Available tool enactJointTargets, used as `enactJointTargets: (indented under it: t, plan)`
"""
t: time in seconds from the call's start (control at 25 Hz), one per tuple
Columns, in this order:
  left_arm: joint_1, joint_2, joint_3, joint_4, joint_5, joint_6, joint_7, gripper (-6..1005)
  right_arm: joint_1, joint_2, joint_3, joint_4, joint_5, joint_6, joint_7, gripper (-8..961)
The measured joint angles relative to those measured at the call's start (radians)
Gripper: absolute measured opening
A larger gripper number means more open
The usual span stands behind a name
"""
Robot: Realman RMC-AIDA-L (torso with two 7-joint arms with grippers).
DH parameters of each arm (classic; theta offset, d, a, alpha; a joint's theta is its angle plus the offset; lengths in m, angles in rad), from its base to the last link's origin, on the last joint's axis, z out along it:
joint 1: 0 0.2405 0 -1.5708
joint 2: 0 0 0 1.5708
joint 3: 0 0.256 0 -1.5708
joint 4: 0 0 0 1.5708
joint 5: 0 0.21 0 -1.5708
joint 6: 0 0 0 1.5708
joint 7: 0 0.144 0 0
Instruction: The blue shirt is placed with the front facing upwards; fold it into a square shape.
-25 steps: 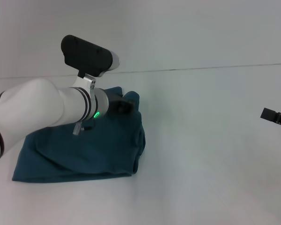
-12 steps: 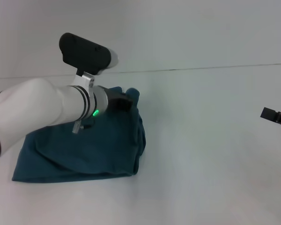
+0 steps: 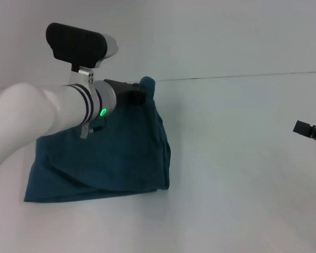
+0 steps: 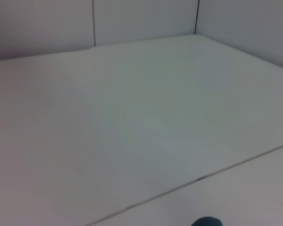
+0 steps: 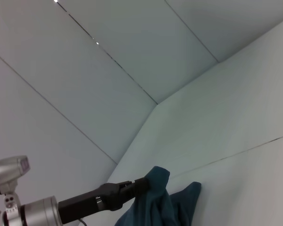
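Your left gripper (image 3: 143, 94) is pinching a far corner of the blue shirt (image 3: 116, 158) and holds it raised, the cloth draping below and behind it onto the table (image 3: 242, 158): a fold in progress, I judge. Next, lower that corner and let it go about where it is. Lettering is hidden; the right gripper (image 3: 309, 132), far right, is cut off, its state unclear.

Blue shirt (image 3: 110, 153) sits on the left half of the table (image 3: 242, 174), its near edge on the surface, its far right corner raised in the left gripper (image 3: 143, 90). Right gripper (image 3: 309, 132) at the table's right edge, well apart from the shirt.
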Motion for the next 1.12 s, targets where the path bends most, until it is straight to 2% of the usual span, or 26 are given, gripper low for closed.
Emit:
enactJointTargets:
  t: [0.24,0.6,0.76,0.96,1.12]
  plan:
    - [-0.095,-0.002,-0.007,-0.182,-0.019,-0.112,-0.002,30,0.003,0.002,0.000,0.000,0.000,0.004,0.005,647]
    - [-0.099,-0.002,0.010,-0.208,-0.049,-0.175,0.002,45,0.018,0.010,-0.007,0.000,0.000,0.020,0.005,647]
    - [-0.096,-0.002,0.062,-0.204,-0.049,-0.160,0.002,60,0.022,0.011,-0.015,0.008,0.000,0.027,0.005,647]
    - [-0.084,-0.002,0.051,-0.178,-0.067,-0.149,-0.001,78,0.023,0.011,-0.015,0.011,-0.001,0.030,0.005,647]
    - [0.014,0.004,0.040,-0.004,-0.117,-0.109,-0.001,93,0.023,0.010,-0.015,0.011,-0.003,0.036,0.005,647]
